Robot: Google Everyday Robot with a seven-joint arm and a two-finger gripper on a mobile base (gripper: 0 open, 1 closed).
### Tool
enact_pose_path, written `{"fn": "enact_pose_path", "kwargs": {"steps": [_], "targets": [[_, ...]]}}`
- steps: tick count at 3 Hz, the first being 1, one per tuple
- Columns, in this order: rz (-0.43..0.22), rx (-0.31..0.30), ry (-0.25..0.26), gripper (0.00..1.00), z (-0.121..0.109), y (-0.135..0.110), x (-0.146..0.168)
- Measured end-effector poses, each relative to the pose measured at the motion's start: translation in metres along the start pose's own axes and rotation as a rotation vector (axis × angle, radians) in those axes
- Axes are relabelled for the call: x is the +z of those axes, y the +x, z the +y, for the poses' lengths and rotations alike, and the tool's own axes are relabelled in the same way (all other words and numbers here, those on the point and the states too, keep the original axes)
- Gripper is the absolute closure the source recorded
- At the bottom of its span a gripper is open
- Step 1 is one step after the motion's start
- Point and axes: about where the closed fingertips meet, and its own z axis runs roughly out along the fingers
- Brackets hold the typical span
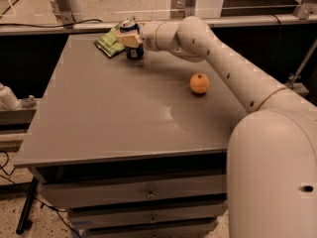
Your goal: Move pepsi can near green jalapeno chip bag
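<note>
The pepsi can (133, 52), dark blue with a silver top, stands upright at the far left of the grey table (109, 113). It is right beside the green jalapeno chip bag (109, 43), which lies flat and crumpled just to the can's left. My gripper (130, 38) reaches in from the right, and its pale fingers (130, 39) are opening around the can's middle. The can's bottom is at the table surface.
A round orange fruit (199, 83) lies on the table's right side, under my arm (233, 68). Metal frame posts (63, 4) stand behind the far edge. Drawers (148, 195) sit below the front edge.
</note>
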Motion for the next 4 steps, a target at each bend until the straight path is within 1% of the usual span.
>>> {"fn": "enact_pose_path", "kwargs": {"steps": [1,2,3,4], "targets": [[0.005,0.009,-0.005,0.12,0.001,0.002,0.0],[0.012,0.014,-0.019,0.0,0.002,0.004,0.0],[0.024,-0.011,-0.053,0.0,0.004,0.0,-0.003],[0.029,-0.073,-0.085,0.0,0.003,-0.02,-0.032]]}}
